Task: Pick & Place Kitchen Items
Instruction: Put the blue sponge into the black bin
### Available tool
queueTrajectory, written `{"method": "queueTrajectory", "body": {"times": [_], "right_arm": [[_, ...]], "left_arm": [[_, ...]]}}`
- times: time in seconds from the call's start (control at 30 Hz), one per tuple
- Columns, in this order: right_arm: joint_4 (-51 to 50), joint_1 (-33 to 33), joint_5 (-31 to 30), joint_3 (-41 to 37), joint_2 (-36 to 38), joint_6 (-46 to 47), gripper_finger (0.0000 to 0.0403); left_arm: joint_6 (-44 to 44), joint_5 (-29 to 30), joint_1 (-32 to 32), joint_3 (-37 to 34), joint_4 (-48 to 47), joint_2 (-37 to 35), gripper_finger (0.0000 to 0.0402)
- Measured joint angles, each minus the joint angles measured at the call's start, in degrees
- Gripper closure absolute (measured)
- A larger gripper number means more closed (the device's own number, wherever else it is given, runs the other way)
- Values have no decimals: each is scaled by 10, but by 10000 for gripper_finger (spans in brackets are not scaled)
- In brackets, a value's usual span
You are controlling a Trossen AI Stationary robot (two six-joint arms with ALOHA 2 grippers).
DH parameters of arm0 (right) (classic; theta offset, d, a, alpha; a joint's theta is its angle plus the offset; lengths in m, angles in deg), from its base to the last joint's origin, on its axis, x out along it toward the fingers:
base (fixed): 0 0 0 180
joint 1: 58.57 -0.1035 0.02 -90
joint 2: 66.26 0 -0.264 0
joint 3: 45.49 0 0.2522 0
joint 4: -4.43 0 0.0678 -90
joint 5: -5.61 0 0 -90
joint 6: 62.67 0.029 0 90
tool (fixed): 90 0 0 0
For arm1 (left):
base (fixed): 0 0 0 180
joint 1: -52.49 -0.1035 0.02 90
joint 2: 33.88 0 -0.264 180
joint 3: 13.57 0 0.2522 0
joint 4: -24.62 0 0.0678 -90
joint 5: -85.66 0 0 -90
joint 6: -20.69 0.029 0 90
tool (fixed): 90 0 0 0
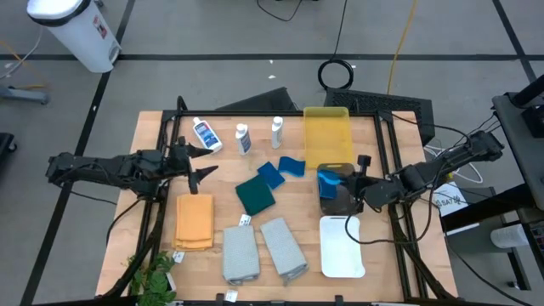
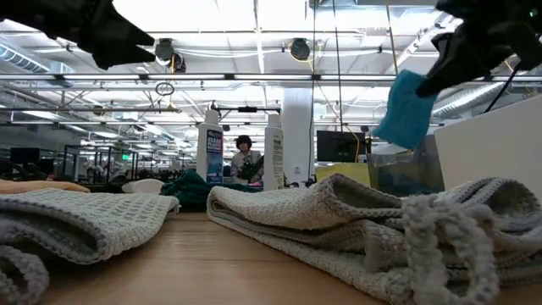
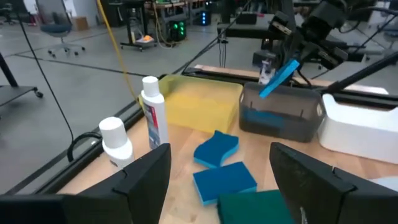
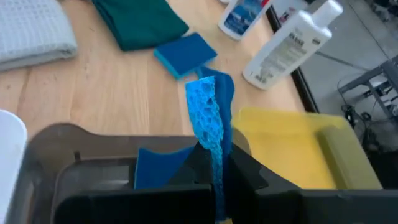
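My right gripper (image 1: 348,181) is shut on a blue sponge (image 4: 208,112) above the dark grey tray (image 1: 340,204). A second blue sponge (image 4: 155,169) lies inside that tray. Two more blue sponges (image 1: 270,172) (image 1: 291,164) lie flat on the table beside the dark green cloth (image 1: 255,195). Two white bottles (image 1: 243,138) stand and one lies near the far edge. An orange towel (image 1: 195,221) and two grey towels (image 1: 240,255) (image 1: 283,248) lie near the front. My left gripper (image 1: 204,161) hovers open at the table's left, with nothing between its fingers. My right gripper pinches the sponge's upper end between its two fingers, which press on its broad faces. The fingers come from the table's right side, slanting down. The sponge sticks out past the fingertips, tilted, and hangs clear above the dark grey tray (image 3: 280,118).
A yellow tray (image 1: 327,136) lies at the far right, just behind the dark grey tray. A white tray (image 1: 342,246) lies at the near right. Bare wood shows in the table's middle, between the green cloth and the trays.
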Motion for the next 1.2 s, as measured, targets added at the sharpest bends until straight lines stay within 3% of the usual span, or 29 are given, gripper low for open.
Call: {"method": "queueTrajectory", "body": {"times": [0.23, 0.5, 0.73, 0.93, 1.2], "right_arm": [[33, 57, 119, -34, -10, 30, 402], [57, 135, 192, -61, -40, 12, 402], [58, 135, 189, -46, -18, -31, 402], [62, 128, 119, -45, -9, -81, 402], [64, 128, 87, -55, -12, -122, 402]], "left_arm": [[1, 0, 0, 0, -1, 17, 123], [2, 0, 0, 0, -1, 22, 123], [2, -1, 0, 0, -1, 23, 123], [2, -1, 0, 0, -1, 23, 123], [2, -1, 0, 0, -1, 23, 123]]}}
